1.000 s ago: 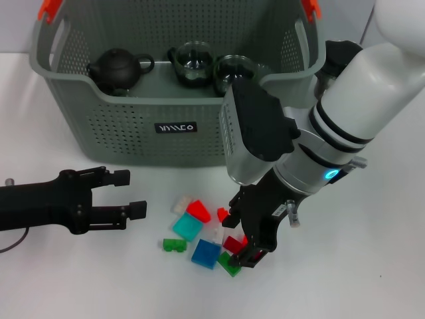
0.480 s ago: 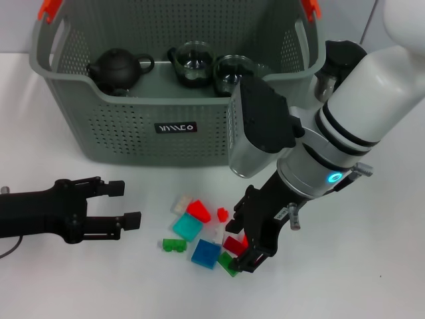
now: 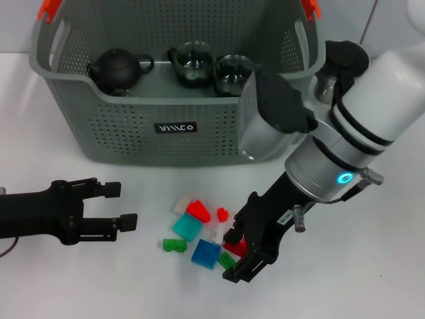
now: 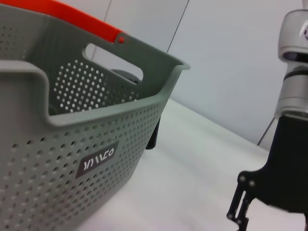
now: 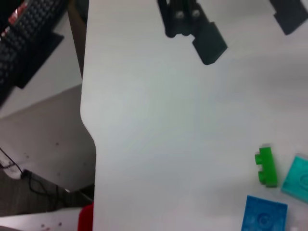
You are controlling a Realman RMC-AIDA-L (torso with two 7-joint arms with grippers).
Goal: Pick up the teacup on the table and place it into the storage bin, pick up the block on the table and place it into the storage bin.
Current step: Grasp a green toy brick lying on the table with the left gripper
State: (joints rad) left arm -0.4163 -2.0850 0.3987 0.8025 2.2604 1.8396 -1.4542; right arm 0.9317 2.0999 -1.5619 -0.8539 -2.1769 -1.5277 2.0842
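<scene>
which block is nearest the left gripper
The small green block, at the left edge of the pile; every other block lies farther toward the right gripper than the left gripper.

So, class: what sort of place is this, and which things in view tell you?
Probably an indoor robot lab or test workstation: a plain white table, a storage bin holding teaware, loose toy blocks, and a keyboard beside the table.

Left end effector (image 3: 126, 204) open, low; right end effector (image 3: 240, 256) angled down.
</scene>
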